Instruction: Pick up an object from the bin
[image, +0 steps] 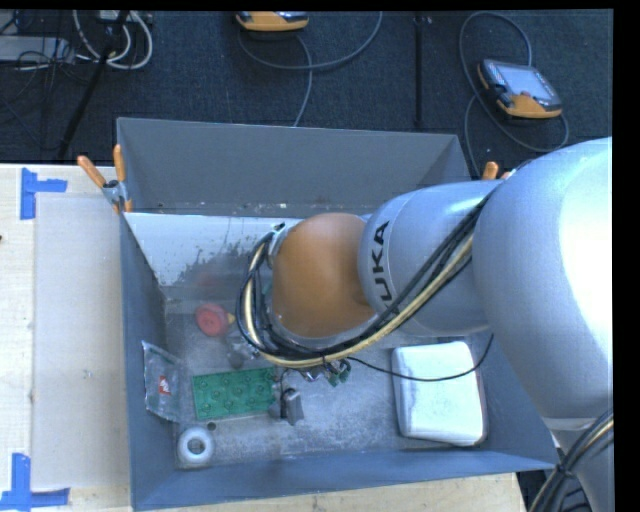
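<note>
The big silver arm (520, 260) comes in from the right and bends down into the grey bin (290, 160). Its round orange cover (315, 275) sits over the middle of the bin and hides most of what is under it. The gripper (291, 400) is low down, close to the floor of the bin, right at the right end of a flat green circuit board (232, 393). I cannot tell if the gripper is open or closed, and I cannot see anything held in it. I also cannot tell if it touches the board or is just beside it. The board lies flat on the floor near the front of the bin. To its left is a see-through plastic packet (160, 380), and in front of that, near the front wall, is a small white ring (196, 446). A little round red thing (211, 320) lies further back, and a white square block (438, 392) sits at the right side, well apart from the gripper. So the job looks only partly done: the arm is down among the things, but nothing has been lifted out. Every thing lies on the floor. What is left is to grab one thing and carry it up.
</note>
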